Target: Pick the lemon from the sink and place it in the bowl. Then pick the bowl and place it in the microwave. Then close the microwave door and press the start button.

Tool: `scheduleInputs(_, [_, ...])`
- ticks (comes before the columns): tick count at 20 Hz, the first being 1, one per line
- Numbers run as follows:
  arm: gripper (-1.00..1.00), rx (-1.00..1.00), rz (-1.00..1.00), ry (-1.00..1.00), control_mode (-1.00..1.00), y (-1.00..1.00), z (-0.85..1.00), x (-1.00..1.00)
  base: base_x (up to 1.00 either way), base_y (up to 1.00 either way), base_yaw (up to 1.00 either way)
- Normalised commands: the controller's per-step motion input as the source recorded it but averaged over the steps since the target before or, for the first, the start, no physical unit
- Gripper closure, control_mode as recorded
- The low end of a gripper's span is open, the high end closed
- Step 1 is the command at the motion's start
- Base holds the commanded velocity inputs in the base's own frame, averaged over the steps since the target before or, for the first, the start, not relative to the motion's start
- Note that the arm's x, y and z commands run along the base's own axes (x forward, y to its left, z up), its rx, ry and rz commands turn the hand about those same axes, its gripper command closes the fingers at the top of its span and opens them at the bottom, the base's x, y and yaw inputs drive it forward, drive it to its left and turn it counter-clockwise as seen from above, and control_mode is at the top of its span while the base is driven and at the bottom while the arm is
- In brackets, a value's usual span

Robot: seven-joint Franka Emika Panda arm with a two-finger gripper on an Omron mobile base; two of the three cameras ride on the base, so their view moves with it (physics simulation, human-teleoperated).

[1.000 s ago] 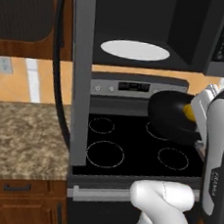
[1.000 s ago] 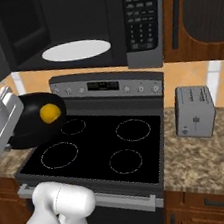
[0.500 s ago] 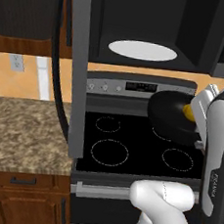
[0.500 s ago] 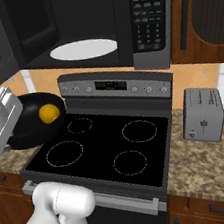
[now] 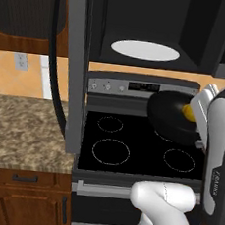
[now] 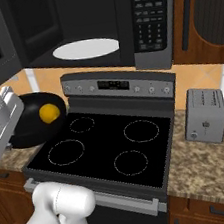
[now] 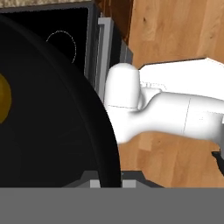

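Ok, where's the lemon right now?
The lemon sits inside the black bowl, held above the stove's left edge in the right base view, below and left of the open microwave.

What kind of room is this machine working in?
A home kitchen, rendered by computer, it seems: a black four-ring stove, an open microwave above it, and a small grey toaster on a granite counter.

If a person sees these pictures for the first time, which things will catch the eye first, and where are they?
First comes the black bowl with the lemon lying inside, held up above the left side of the stove; in the hand view the gripper is shut on its rim. Next is the microwave above the stove, its door swung open to the left, with the white turntable plate bare inside.
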Motion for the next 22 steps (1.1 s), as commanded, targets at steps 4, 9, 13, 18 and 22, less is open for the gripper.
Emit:
scheduleInputs(4, [1.00,0.01,0.02,-0.09,-1.00,-0.14,0.28,0.00,0.00,0.00,0.00])
scheduleInputs(9, [1.00,0.00,0.00,-0.11,-1.00,-0.03,0.61,0.03,0.00,0.00,0.00])
scheduleInputs(13, [1.00,0.00,0.00,0.00,-1.00,-0.09,0.45,0.40,0.00,0.00,0.00])
scheduleInputs(18, [1.00,0.00,0.00,-0.09,-1.00,-0.10,0.08,0.52,0.00,0.00,0.00])
scheduleInputs(22, [1.00,0.00,0.00,0.00,-1.00,-0.05,0.05,0.61,0.00,0.00,0.00])
